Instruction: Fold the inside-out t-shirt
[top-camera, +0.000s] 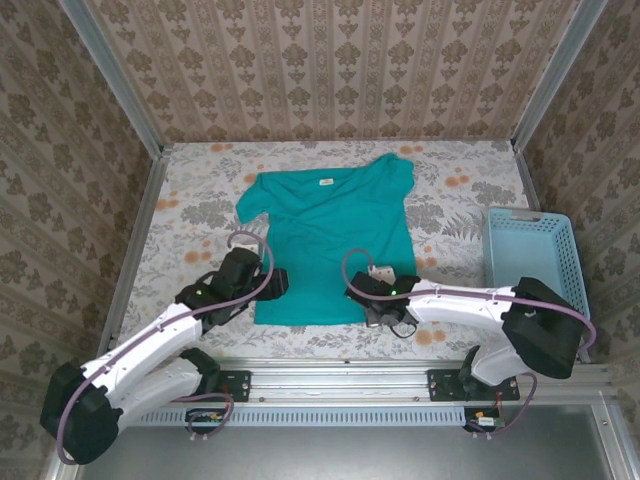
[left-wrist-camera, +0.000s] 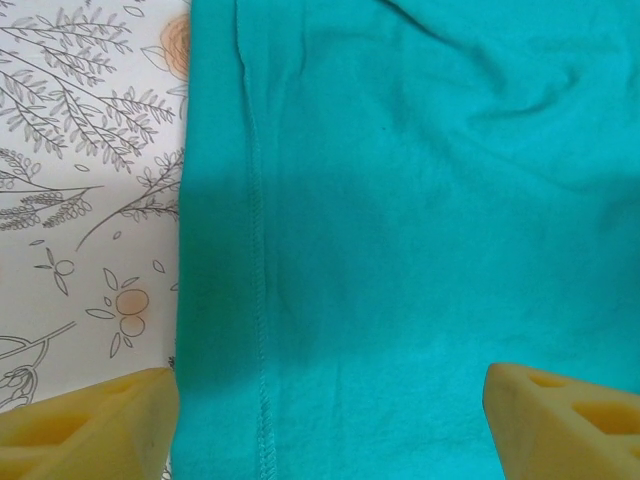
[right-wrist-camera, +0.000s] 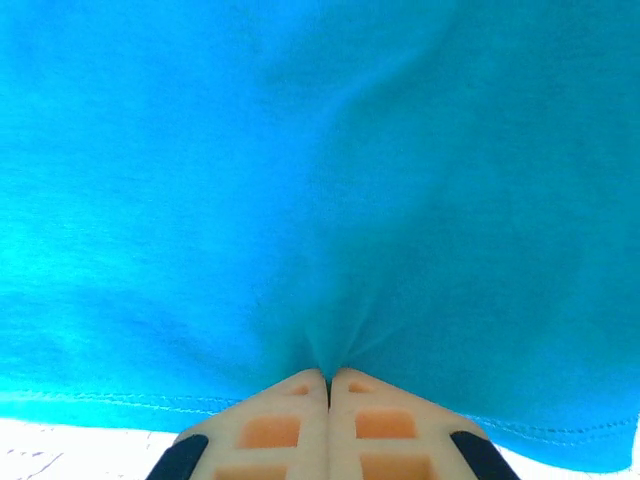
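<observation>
The inside-out t-shirt is teal-green and lies flat on the flowered table, collar and small white tag at the far end. My left gripper hovers over its near left side. In the left wrist view the left gripper is open, its yellow fingertips straddling the side seam of the t-shirt. My right gripper is at the near right hem. In the right wrist view the right gripper is shut on a pinched fold of the t-shirt, just above the stitched hem.
A light-blue slotted basket stands at the right edge of the table. The flowered tablecloth lies bare left of the shirt. Patterned walls enclose the table on three sides, and a metal rail runs along the near edge.
</observation>
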